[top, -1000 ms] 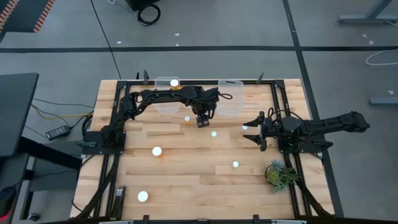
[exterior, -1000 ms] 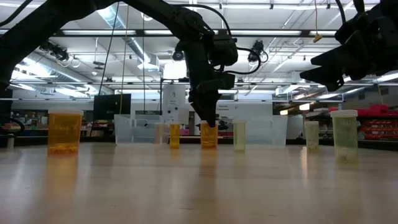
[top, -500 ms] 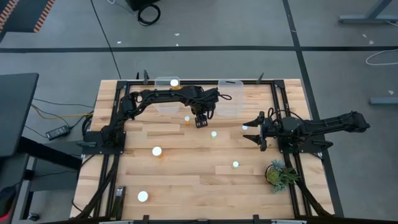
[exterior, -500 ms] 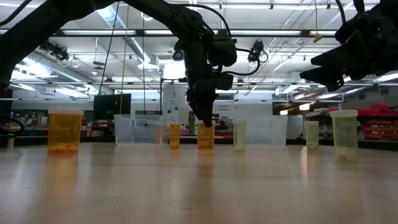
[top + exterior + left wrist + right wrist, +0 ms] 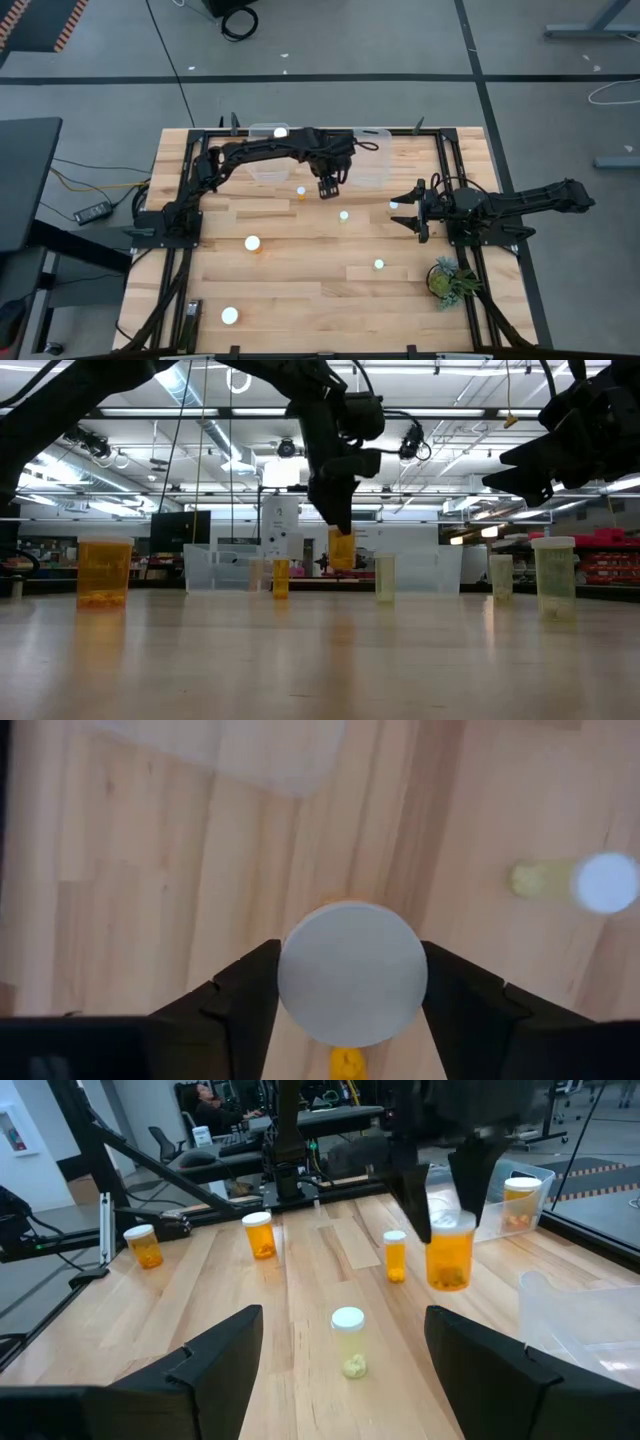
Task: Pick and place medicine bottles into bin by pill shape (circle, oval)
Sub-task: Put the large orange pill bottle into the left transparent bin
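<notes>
While right claw [image 5: 409, 211] waits, left claw [image 5: 338, 530] grips raised bottle [image 5: 341, 549].

A pale wooden table [image 5: 300, 290] of butcher-block planks stands on a grey concrete floor [image 5: 330, 40] crossed by dark tape lines [image 5: 480, 80]. A coil of black cable [image 5: 239, 21] lies on the floor beyond the table's far edge, and a black power brick [image 5: 94, 212] with yellow wires sits beside a dark desk [image 5: 20, 180] at one side. An orange-striped hazard strip [image 5: 70, 22] marks a corner. At table height, the room behind shows an open ceiling with bright strip lights [image 5: 90, 508], ducts and hanging cables, plus red shelving [image 5: 610, 555]. Office chairs [image 5: 165, 1142] stand farther back.
</notes>
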`<state>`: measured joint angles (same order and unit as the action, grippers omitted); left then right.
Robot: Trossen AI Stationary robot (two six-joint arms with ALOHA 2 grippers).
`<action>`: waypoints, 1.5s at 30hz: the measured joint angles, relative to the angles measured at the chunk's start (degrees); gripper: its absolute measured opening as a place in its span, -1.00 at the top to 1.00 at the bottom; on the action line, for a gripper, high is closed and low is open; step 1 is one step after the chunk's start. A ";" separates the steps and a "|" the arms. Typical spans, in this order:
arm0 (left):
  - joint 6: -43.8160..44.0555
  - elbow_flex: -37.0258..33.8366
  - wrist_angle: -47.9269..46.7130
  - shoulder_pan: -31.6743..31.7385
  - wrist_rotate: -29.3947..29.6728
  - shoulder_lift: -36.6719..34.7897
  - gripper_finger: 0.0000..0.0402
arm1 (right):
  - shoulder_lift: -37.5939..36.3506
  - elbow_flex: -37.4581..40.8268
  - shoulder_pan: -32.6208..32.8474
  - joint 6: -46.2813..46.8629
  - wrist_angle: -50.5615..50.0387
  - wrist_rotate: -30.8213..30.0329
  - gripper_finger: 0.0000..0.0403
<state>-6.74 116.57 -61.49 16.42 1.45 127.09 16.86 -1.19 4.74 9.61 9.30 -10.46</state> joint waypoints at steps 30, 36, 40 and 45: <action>0.31 14.51 -17.25 0.24 0.00 0.04 -0.08 | 0.01 0.02 0.01 0.00 0.00 0.02 -0.41; 1.38 14.49 -18.58 1.18 0.02 0.04 -0.11 | 0.02 0.00 0.00 0.00 0.00 0.01 -0.41; 1.31 14.48 -19.65 1.82 0.01 0.04 -0.09 | 0.02 0.02 0.00 0.00 0.00 0.02 -0.41; 1.40 14.30 -22.18 3.25 0.39 0.04 -0.09 | 0.02 0.01 0.02 0.00 0.01 0.00 -0.41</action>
<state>-5.34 130.87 -83.67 19.67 1.84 127.13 16.88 -1.17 4.75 9.61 9.31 -10.45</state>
